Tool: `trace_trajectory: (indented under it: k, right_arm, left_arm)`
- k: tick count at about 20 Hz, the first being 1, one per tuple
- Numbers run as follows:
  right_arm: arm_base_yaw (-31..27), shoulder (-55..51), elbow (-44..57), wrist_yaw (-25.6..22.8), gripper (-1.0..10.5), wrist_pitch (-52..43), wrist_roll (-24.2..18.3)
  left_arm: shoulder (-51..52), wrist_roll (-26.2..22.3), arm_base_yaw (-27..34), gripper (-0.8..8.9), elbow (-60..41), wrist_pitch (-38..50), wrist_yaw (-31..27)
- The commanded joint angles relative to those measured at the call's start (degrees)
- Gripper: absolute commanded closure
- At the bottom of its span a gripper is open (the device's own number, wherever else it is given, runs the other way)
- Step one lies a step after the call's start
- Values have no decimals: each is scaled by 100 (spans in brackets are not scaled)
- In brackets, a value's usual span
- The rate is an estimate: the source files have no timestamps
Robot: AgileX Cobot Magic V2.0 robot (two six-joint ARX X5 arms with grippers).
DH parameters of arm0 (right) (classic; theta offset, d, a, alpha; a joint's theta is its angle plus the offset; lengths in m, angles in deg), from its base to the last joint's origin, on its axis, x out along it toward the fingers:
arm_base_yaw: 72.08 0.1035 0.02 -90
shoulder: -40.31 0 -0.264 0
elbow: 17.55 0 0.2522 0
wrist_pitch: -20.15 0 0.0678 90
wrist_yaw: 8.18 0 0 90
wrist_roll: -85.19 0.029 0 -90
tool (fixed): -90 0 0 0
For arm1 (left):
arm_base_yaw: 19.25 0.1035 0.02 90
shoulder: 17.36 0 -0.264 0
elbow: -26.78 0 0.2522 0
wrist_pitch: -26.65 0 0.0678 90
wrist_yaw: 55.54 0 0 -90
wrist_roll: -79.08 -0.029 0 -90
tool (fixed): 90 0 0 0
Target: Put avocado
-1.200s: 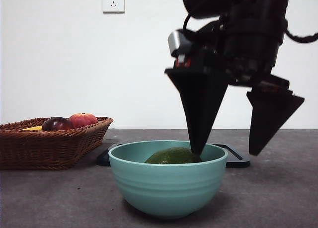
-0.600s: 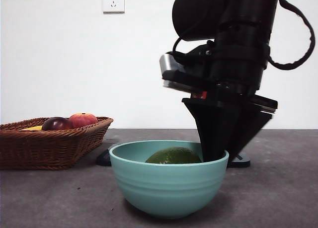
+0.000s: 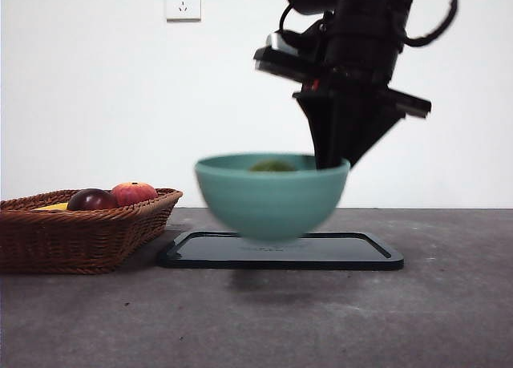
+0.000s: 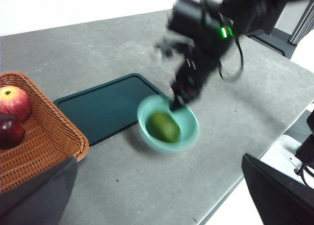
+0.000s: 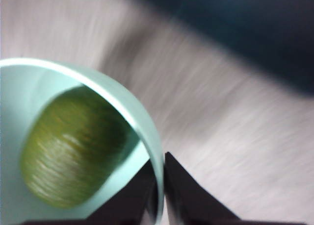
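Note:
The avocado (image 5: 73, 149), dark green and oval, lies inside the teal bowl (image 3: 271, 196). My right gripper (image 5: 161, 186) is shut on the bowl's rim and holds the bowl in the air in front of the dark tray (image 3: 280, 250). In the front view only the avocado's top (image 3: 272, 166) shows over the rim. The left wrist view shows the bowl (image 4: 169, 124) with the avocado (image 4: 163, 127) in it, hanging from the right arm (image 4: 196, 53). My left gripper (image 4: 157, 195) is open and empty, high above the table's near side.
A wicker basket (image 3: 80, 228) at the left holds a dark maroon fruit (image 3: 90, 200) and a red-orange fruit (image 3: 133, 193). A flat dark tray lies on the grey table (image 3: 433, 320) behind and below the bowl. A wall socket (image 3: 183, 1) is on the back wall.
The right gripper closed on the bowl's rim and lifted the bowl, with the avocado inside, off the table and back towards the tray.

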Motion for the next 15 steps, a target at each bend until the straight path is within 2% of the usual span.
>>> trace_trajectory:
  k: [1, 8, 11, 15]
  right_arm:
    - [-256, 470, -719, 0, 942, 90, 24]
    - [-942, 2155, -2734, 70, 942, 264, 13]
    - [-1075, 2699, -2994, 160, 942, 199, 59]
    - [-1123, 2924, -2992, 146, 942, 77, -2]
  left_arm:
    - [-4, -59, -42, 257, 50, 79, -37]
    - [-4, -59, -42, 256, 50, 79, -37]
    - [-4, -59, -42, 257, 50, 79, -37]
    - [-4, -57, -42, 257, 50, 76, -37]
